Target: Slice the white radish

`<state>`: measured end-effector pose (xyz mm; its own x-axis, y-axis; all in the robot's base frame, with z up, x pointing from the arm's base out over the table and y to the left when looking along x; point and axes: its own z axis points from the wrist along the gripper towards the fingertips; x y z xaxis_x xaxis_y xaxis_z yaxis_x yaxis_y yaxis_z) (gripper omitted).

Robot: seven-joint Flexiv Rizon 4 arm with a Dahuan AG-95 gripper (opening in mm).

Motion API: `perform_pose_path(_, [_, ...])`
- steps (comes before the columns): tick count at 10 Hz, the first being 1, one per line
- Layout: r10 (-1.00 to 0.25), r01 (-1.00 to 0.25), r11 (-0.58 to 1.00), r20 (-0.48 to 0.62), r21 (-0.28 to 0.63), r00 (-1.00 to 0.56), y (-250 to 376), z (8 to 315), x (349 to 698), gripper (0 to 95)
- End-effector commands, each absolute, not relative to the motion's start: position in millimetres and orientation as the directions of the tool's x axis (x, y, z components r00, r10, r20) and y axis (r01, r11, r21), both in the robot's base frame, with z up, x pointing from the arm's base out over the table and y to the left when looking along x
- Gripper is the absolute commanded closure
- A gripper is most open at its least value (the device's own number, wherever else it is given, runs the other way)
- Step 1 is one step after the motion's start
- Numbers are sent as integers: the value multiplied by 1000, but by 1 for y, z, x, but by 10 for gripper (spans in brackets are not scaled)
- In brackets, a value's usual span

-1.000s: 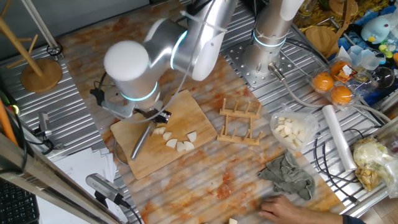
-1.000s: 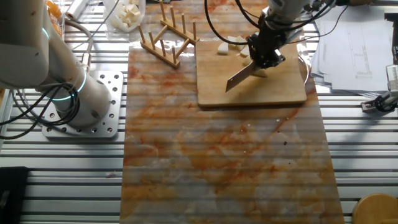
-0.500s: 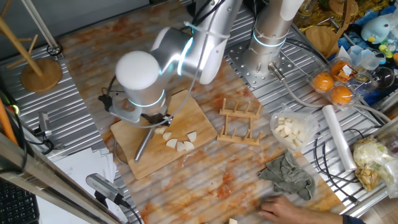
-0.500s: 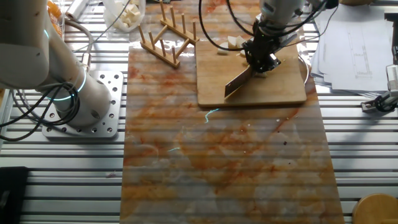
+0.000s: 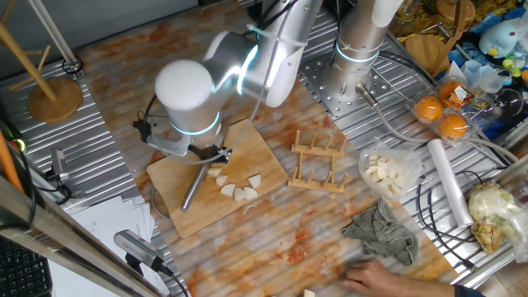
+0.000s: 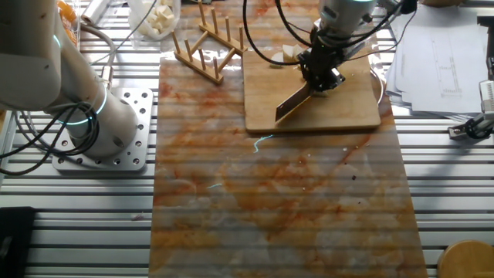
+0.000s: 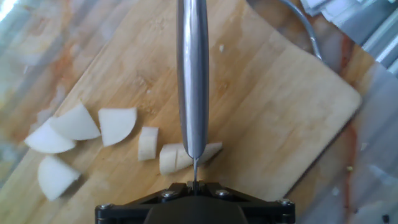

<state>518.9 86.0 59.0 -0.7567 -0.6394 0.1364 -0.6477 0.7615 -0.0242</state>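
The white radish [image 7: 171, 158] lies on the wooden cutting board [image 7: 267, 118], a short cream stub under the blade. Several cut slices [image 7: 117, 124] lie to its left. A knife [image 7: 193, 74] is seen edge-on, pointing away from the hand, its blade resting across the stub. My gripper [image 7: 194, 182] is shut on the knife blade, near the handle. In one fixed view the gripper [image 5: 210, 153] hangs over the board [image 5: 252, 144] with the knife [image 5: 194, 186] slanting down beside the slices [image 5: 239, 191]. In the other fixed view the gripper [image 6: 320, 73] holds the knife [image 6: 292, 103] over the board [image 6: 340, 116].
A wooden rack [image 5: 318, 161] stands right of the board. Beyond it lie a bag of pale cubes [image 5: 386, 173], a grey rag [image 5: 379, 231], a roll of wrap [image 5: 450, 181] and oranges [image 5: 441, 115]. A person's hand [image 5: 371, 276] rests at the bottom edge.
The arm has hardly moved, keeping the knife beside the cut slices. The slices have stayed in place.
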Motion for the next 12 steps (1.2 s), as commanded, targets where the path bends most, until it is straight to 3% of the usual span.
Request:
perform_pose_path(1, [-630,-636,771,137,-1,-764,87,80,515,950])
perform_pose_path(12, [-652,-662,749,145,-31,-744,86,38,535,950])
